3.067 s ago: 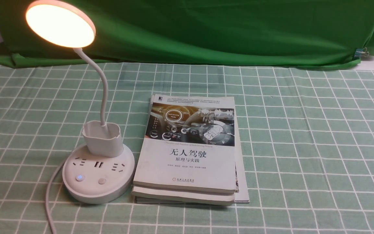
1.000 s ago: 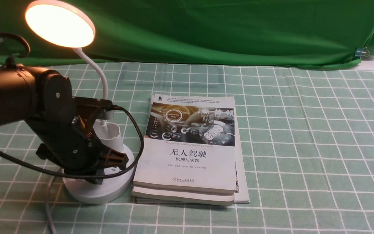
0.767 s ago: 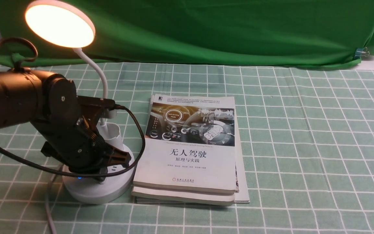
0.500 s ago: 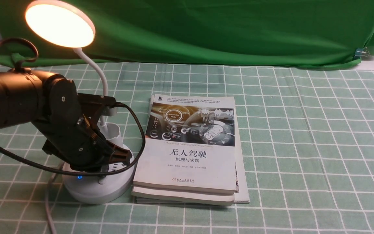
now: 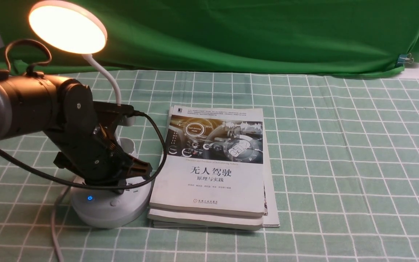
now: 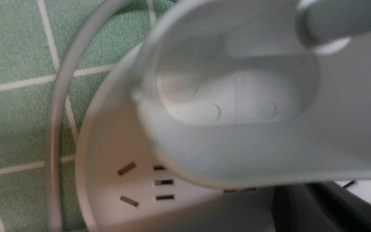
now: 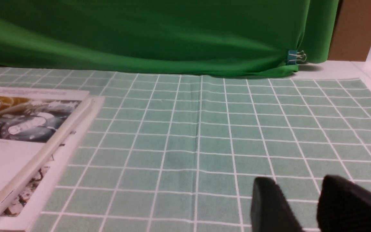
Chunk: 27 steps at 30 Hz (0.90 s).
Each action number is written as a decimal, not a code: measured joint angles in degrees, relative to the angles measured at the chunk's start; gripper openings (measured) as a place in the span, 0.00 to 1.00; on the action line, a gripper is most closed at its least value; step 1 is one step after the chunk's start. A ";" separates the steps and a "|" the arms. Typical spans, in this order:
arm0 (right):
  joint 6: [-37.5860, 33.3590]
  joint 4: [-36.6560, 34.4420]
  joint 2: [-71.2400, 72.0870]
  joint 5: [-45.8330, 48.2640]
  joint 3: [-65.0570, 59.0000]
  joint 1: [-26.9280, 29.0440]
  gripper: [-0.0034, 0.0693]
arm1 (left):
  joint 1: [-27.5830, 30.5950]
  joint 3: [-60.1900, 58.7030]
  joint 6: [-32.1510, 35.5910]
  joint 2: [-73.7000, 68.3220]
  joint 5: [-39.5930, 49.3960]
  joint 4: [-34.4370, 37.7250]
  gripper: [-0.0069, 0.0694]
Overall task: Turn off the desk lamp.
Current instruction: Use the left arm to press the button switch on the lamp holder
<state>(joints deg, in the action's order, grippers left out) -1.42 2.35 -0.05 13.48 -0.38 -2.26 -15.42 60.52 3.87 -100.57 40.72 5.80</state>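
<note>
The desk lamp (image 5: 107, 209) stands at the left, its round head (image 5: 67, 27) glowing warm. On the base, one button (image 5: 90, 198) shows a blue light and the plain button (image 5: 114, 202) beside it is uncovered. My left gripper (image 5: 116, 189) hangs just over the base, behind the buttons and against the cup holder (image 6: 237, 96). Its dark fingers (image 6: 301, 209) lie together with no gap, blurred in the left wrist view, near the sockets (image 6: 159, 182). My right gripper (image 7: 296, 183) hovers open over bare cloth, out of the front view.
A stack of books (image 5: 213, 167) lies right beside the lamp base. The lamp's white cord (image 5: 53, 225) runs toward the front edge. A green backdrop (image 5: 231, 32) hangs along the back, above the checked green cloth (image 5: 340, 163).
My left arm came in from the left and dropped onto the base, covering both buttons. It has since shifted back toward the cup. The lamp head stays lit.
</note>
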 joint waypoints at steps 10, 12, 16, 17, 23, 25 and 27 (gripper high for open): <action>0.00 0.00 0.00 0.00 0.00 0.00 0.38 | 0.00 -1.33 -0.22 4.38 3.19 0.43 0.09; 0.00 0.00 0.00 0.00 0.00 0.00 0.38 | 0.00 -1.33 -0.26 4.97 4.13 0.57 0.09; 0.00 0.00 0.00 0.00 0.00 0.00 0.38 | -0.04 -1.33 -0.39 4.45 4.19 0.65 0.09; 0.00 0.00 0.00 0.00 0.00 0.00 0.38 | -0.04 -1.33 -0.39 4.25 4.02 0.65 0.09; 0.00 0.00 0.00 0.00 0.00 0.00 0.38 | -0.04 -1.33 -0.44 3.45 3.52 1.11 0.09; 0.00 0.00 0.00 0.00 0.00 0.00 0.38 | -0.04 -1.33 -0.44 3.31 3.52 1.11 0.09; 0.00 0.00 0.00 0.00 0.00 0.00 0.38 | -0.04 -1.33 -0.44 2.65 3.69 1.17 0.09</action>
<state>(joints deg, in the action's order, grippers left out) -1.42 2.35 -0.05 13.48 -0.38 -2.26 -15.47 59.19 3.43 -97.92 44.41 6.97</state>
